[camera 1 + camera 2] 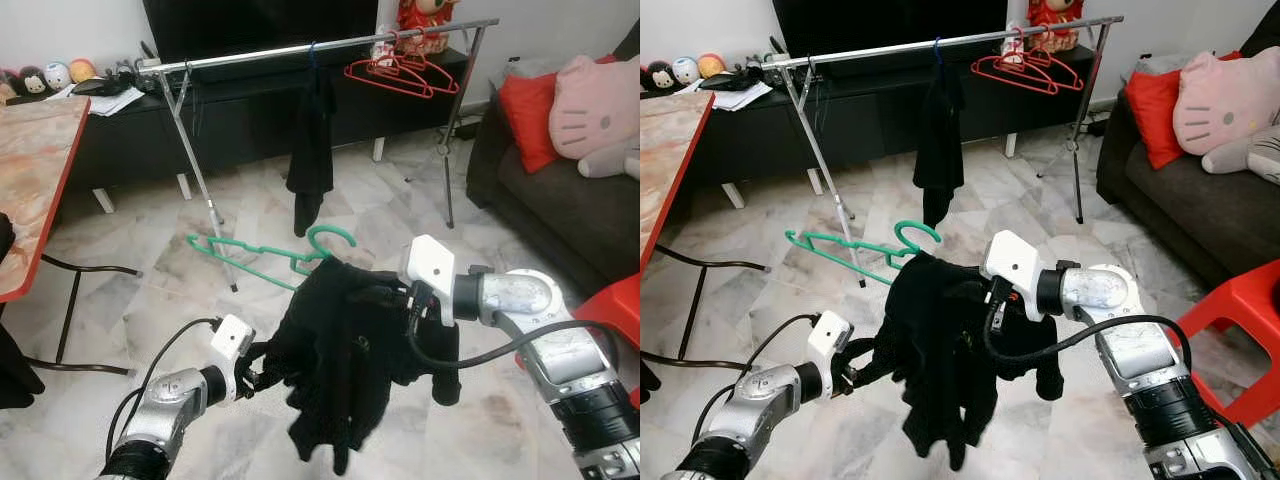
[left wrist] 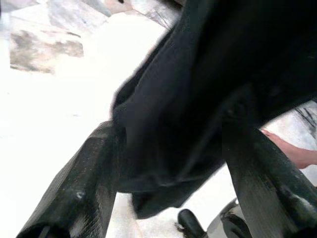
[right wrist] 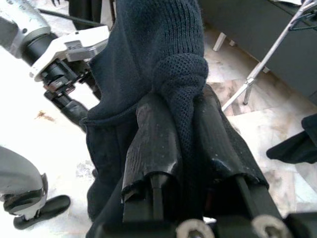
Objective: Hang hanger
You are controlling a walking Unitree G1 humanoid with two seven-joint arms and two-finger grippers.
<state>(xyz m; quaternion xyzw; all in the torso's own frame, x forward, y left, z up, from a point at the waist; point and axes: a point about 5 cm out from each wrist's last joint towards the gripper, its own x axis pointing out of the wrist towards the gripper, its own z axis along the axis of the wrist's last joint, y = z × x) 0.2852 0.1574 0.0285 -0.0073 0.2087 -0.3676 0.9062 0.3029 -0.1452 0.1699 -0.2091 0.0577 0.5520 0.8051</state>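
The right claw (image 3: 181,148) is closed tight on a bunched fold of the black garment (image 1: 345,350), which is knitted. The garment hangs in the air between the two arms, above the marble floor (image 1: 140,300). The left claw (image 1: 255,375) holds the garment's lower left edge; in the left wrist view the cloth lies between its two fingers (image 2: 81,188), which are only partly closed. A green hanger (image 1: 265,255) sticks out from the top of the garment, with its hook pointing up. Behind stands a metal rack (image 1: 250,55) with a dark cloth (image 1: 312,150) and red hangers (image 1: 400,75) on its rail.
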